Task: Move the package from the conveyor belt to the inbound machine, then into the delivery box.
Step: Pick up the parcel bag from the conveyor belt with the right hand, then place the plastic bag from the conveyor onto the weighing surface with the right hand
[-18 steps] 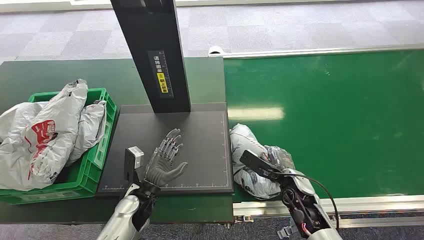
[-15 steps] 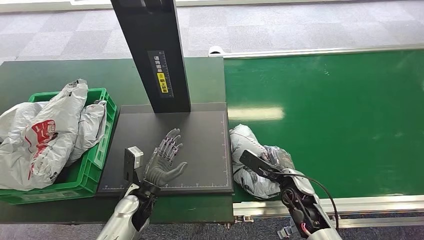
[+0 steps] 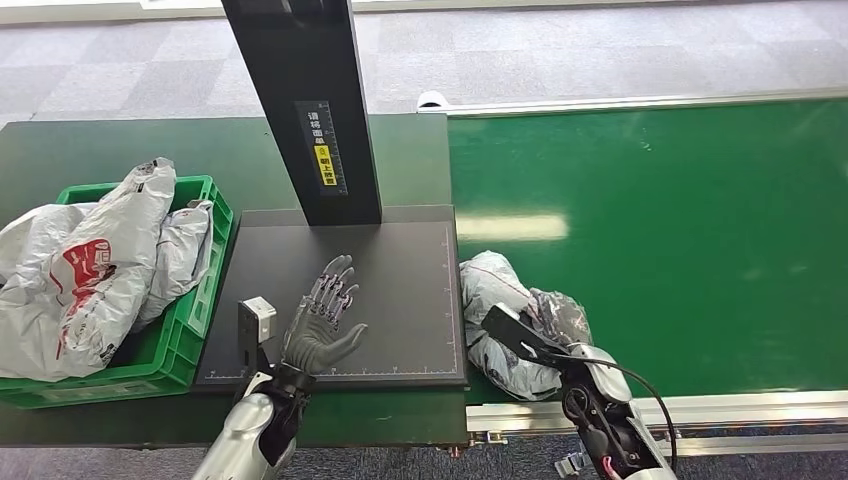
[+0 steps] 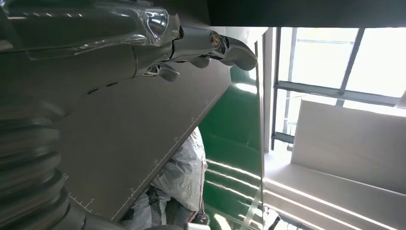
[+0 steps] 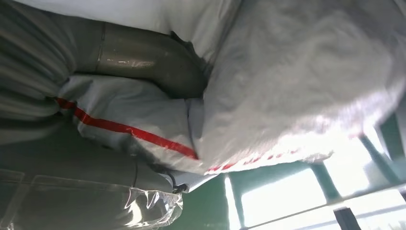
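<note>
Fingers of my right hand (image 5: 143,72) squeeze the soft package (image 3: 505,320) on the belt (image 3: 680,240) to lift it. My left hand (image 3: 320,325) waits above the scanner plate (image 3: 400,270), fingers spread.

The package (image 3: 500,320) under my right hand (image 3: 545,335) is silver-grey with a red stripe. The conveyor belt (image 3: 680,230) is bright green. My left hand (image 3: 320,320) is dark grey over the black scanner plate (image 3: 400,290). The crate (image 3: 190,330) is green, holding grey-white bags (image 3: 90,270) with red print.
</note>
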Robot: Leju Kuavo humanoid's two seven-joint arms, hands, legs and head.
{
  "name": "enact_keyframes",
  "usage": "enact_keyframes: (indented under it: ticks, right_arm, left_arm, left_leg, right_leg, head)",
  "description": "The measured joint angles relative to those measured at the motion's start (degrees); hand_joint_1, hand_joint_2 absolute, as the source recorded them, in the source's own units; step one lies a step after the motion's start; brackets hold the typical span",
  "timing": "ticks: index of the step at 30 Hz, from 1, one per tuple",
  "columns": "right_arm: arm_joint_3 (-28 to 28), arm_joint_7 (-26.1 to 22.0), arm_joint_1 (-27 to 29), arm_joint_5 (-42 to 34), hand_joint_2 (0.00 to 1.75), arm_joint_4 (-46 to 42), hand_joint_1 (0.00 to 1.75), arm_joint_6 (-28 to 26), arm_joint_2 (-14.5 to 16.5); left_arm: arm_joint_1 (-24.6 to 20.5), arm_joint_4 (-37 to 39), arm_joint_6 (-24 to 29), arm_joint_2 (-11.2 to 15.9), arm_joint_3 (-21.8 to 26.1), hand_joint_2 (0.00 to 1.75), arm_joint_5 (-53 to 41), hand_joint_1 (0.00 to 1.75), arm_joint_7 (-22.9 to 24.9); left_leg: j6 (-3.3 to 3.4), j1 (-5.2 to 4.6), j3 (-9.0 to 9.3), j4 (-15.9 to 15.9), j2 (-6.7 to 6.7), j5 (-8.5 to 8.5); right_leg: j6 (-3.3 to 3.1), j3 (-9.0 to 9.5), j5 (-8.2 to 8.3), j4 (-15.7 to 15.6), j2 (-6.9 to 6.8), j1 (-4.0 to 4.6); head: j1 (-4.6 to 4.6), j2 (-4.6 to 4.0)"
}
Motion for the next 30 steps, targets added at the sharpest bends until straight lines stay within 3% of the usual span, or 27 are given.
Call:
enact_keyframes:
  ticks: [6, 18, 24, 30]
  right_arm:
    - [-5.2, -10.6, 1.5, -11.7, 1.75, -6.9, 1.75, -7.5, 1.0]
    - [-12.6, -30.8, 4.1, -29.4, 1.75, -22.0, 1.75, -23.2, 4.3]
    - [-15.4, -34.7, 5.8, -29.2, 1.75, -29.4, 1.75, -25.4, 6.5]
    - [-16.3, -34.9, 8.8, -14.8, 1.75, -38.4, 1.75, -25.4, 8.6]
  left_arm:
    - [1.0, -2.4, 2.8, 0.0, 0.4, 1.75, -0.7, 0.0, -1.6]
    - [1.1, -4.2, 14.5, -0.5, 0.4, 1.75, -5.5, 0.0, -6.9]
    - [0.8, -4.7, 20.0, -0.9, 0.4, 1.75, -7.5, 0.0, -9.1]
    - [0.6, -8.5, 36.8, -1.2, -0.3, 1.75, -14.9, 0.0, -11.3]
  left_leg:
    - [0.0, 0.0, 0.0, 0.0, 0.01, 0.0]
    - [0.0, 0.0, 0.02, 0.0, 0.03, 0.0]
    - [0.0, 0.0, 0.02, 0.0, 0.03, 0.0]
    - [-0.01, 0.01, 0.02, 0.0, 0.02, 0.0]
  right_leg:
    - [0.0, -0.03, 0.0, 0.0, 0.01, 0.0]
    - [0.0, -0.03, 0.0, 0.0, 0.02, 0.0]
    - [0.0, -0.04, 0.0, 0.0, 0.02, 0.0]
    - [-0.01, -0.03, 0.0, 0.0, 0.03, 0.01]
  head:
    - [0.0, 0.0]
    - [-0.01, 0.0]
    - [0.0, 0.0]
    - [0.0, 0.0]
